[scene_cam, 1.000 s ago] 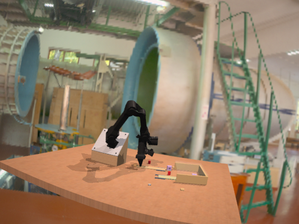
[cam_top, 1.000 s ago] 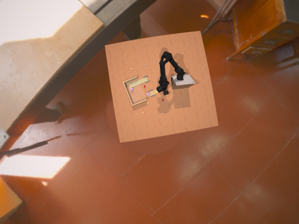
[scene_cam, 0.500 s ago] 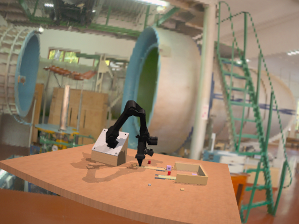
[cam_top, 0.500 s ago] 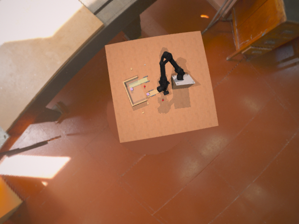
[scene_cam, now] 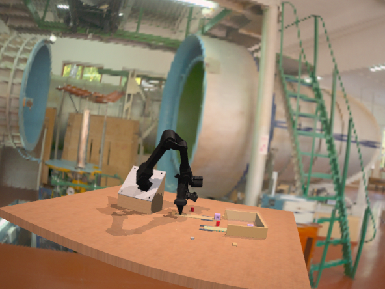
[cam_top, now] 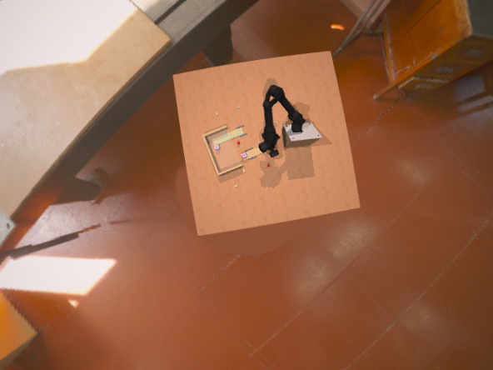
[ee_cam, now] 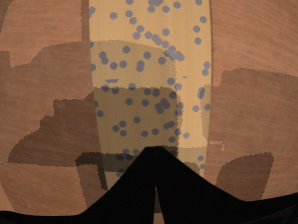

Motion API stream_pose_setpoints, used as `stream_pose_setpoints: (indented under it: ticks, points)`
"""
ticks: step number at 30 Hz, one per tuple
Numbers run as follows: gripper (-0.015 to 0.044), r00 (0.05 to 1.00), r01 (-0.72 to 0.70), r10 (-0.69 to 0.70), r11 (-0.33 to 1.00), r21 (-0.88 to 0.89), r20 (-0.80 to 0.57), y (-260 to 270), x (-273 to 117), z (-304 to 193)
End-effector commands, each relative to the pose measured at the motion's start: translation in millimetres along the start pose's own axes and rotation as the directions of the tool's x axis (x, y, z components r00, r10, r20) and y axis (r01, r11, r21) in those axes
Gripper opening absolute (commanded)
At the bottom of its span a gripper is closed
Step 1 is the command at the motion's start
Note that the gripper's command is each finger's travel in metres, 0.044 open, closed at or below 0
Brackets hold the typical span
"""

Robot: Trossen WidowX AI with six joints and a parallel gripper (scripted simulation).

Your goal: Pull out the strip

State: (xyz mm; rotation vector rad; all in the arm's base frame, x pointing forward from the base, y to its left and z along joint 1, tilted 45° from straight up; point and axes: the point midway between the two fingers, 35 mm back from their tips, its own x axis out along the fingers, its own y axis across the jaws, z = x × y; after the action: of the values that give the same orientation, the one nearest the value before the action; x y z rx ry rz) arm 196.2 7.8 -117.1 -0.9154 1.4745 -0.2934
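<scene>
The labelled cube, a small purple cube (cam_top: 244,155) (scene_cam: 217,216) with a dark mark on its side, sits at the tray-side end of a pale tan strip (cam_top: 253,152) (scene_cam: 195,217) (ee_cam: 150,70). The strip lies flat, dotted blue-grey in the wrist view, between short dark rails. My gripper (scene_cam: 181,213) (ee_cam: 153,154) points straight down with its fingers shut and nothing visible between them. Its tips are at the strip's top surface, near the end away from the cube. A second strip (cam_top: 236,133) (scene_cam: 212,228), yellow-green, runs into the tray, with another purple block (cam_top: 216,147) (scene_cam: 250,224) near its inner end.
The low-walled tan tray (cam_top: 211,154) (scene_cam: 247,232) opens toward the arm. One red block (cam_top: 238,142) (scene_cam: 218,223) stands between the strips, another (cam_top: 268,165) (scene_cam: 192,209) beside the tan strip. Small chips (cam_top: 216,113) (cam_top: 236,186) (scene_cam: 235,244) lie around the tray.
</scene>
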Motion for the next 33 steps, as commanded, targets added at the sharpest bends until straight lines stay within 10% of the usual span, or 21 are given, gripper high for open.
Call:
stream_pose_setpoints:
  ticks: [1,15,33]
  points:
    - [0.0000,0.999,-0.004,0.004,1.000,-0.012,-0.035,-0.2,4.3,-12.3]
    - [0.0000,0.999,-0.007,0.006,1.000,-0.011,-0.034,-0.9,-42.6,2.0]
    - [0.0440,0.999,-0.009,0.006,0.996,-0.083,-0.031,-2.3,-47.7,70.6]
